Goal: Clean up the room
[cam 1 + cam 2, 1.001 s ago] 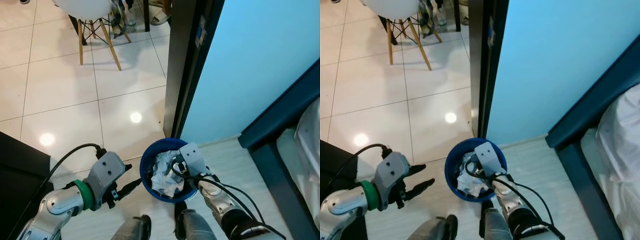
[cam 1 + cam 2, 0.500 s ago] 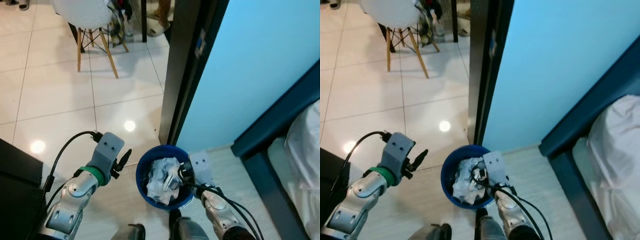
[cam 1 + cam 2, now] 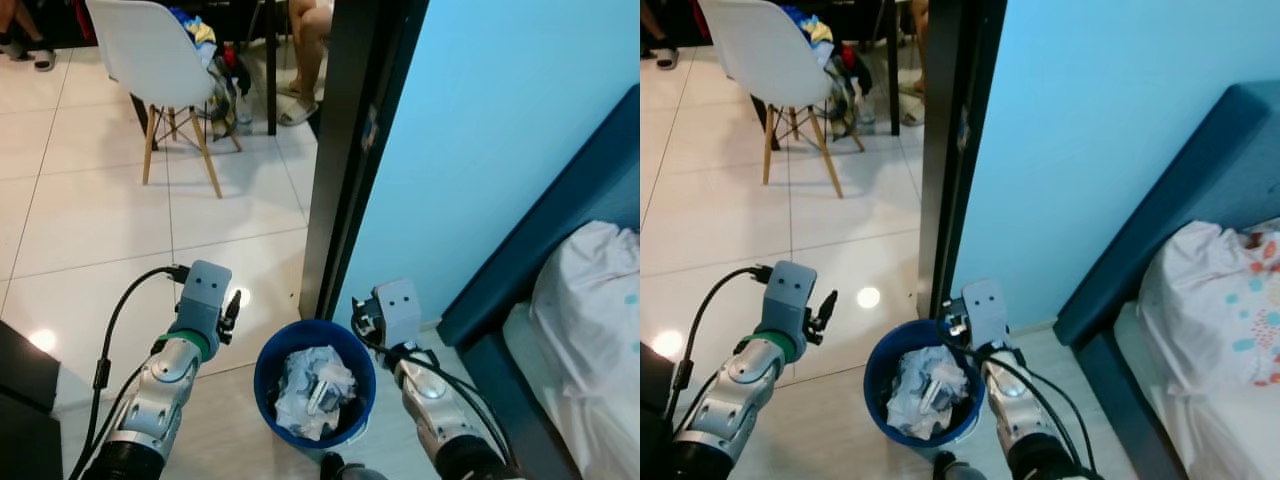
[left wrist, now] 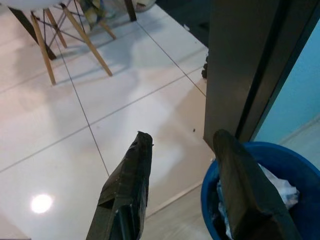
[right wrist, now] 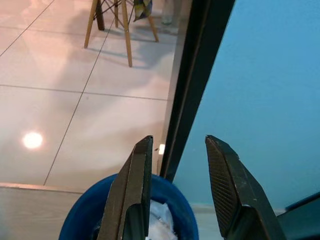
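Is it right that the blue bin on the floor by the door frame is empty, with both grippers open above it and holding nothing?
Not quite: the bin is not empty. The left eye view shows crumpled white trash inside it. The rest holds: it sits by the door frame, and the left gripper and right gripper are open and hold nothing.

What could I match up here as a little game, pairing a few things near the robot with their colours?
Things:
1. bin
2. chair
3. wall
4. crumpled rubbish

Colours or states:
A. light blue, beside the dark door frame
B. white seat on wooden legs
C. deep blue, round, on the floor between the two arms
D. whitish, lying inside the bin

Pairs: 1-C, 2-B, 3-A, 4-D
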